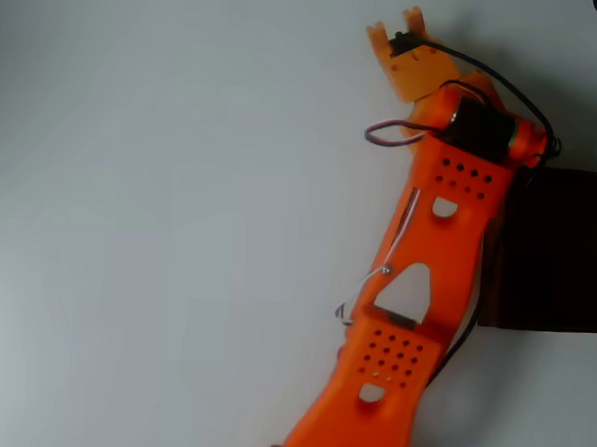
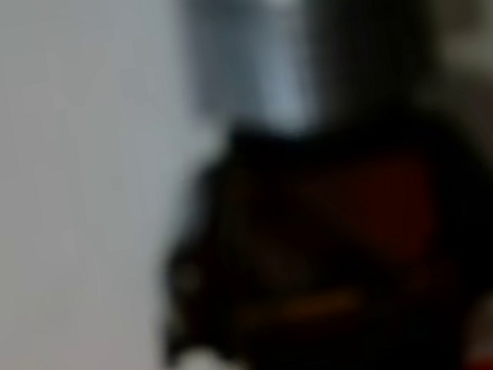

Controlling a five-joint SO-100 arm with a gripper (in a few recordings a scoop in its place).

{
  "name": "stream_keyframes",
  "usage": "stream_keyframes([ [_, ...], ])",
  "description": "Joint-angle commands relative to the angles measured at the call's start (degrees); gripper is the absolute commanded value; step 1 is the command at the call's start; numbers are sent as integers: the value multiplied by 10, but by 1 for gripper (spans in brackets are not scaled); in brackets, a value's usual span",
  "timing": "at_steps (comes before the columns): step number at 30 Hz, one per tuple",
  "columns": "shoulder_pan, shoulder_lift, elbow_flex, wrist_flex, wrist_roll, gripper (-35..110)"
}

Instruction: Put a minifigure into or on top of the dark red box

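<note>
In the wrist view the blurred minifigure (image 2: pixel 327 219) stands upright, grey head up, close to the lens. Overhead, the orange gripper (image 1: pixel 408 44) sits above-left of the dark red box (image 1: pixel 558 247); its grip can't be told.

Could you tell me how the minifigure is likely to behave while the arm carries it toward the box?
The minifigure, blurred and very close in the wrist view, looks like hard moulded plastic, so it is probably stiff. It seems tiny beside the dark red box, so likely very light. Its rounded, shiny grey head suggests a smooth surface that might slip or twist in a loose grip.
</note>
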Motion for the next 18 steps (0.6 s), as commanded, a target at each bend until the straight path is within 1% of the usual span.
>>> stream_keyframes([
  [1, 5, 4, -34, 28, -2, 2],
  [4, 21, 31, -58, 63, -19, 0],
  [10, 83, 238, 148, 65, -50, 0],
  [15, 183, 389, 300, 65, -68, 0],
  [18, 242, 424, 353, 65, -77, 0],
])
